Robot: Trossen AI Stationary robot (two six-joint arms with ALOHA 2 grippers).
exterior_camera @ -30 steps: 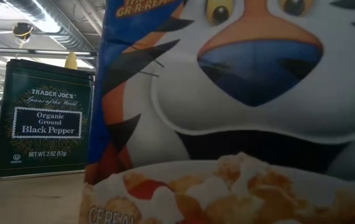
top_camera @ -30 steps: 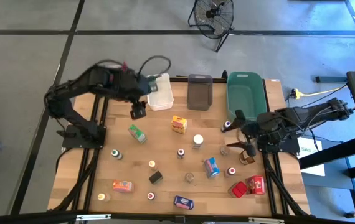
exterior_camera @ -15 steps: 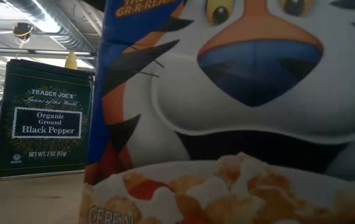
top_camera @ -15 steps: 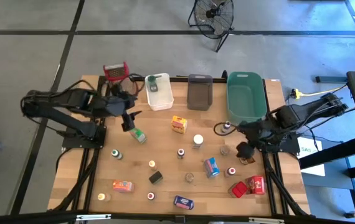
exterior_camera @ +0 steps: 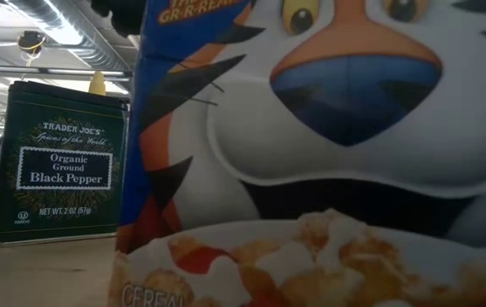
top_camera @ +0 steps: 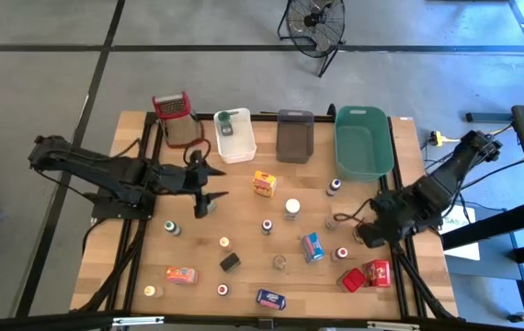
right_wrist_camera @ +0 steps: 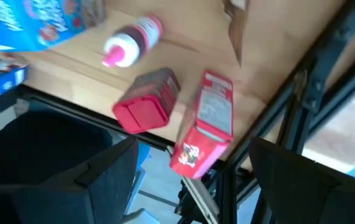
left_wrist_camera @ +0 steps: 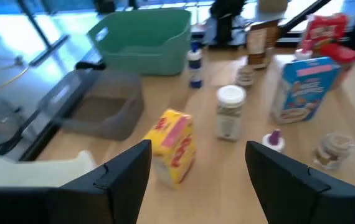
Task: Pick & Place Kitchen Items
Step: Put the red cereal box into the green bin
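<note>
left gripper (top_camera: 212, 197): jaws apart, empty, raised, facing yellow box (top_camera: 264, 184), likely next pick | right gripper (top_camera: 358, 224): jaws apart, empty, near red boxes (top_camera: 367, 274) | white tub (top_camera: 236, 147): holds one item

High view: straight down over whole table (top_camera: 244, 276), both arms and floor around. Low view: table-top height, level, pressed close against cereal box (exterior_camera: 328, 153), black pepper tin (exterior_camera: 60, 162) beside it, ceiling beyond. Left wrist view: forward across table toward green tub (left_wrist_camera: 143, 40) and yellow box (left_wrist_camera: 172, 146); both also in high view. Right wrist view: close, downward on red tin (right_wrist_camera: 147, 102) and red box (right_wrist_camera: 205, 134) at table's near right corner; shared with high view.
</note>
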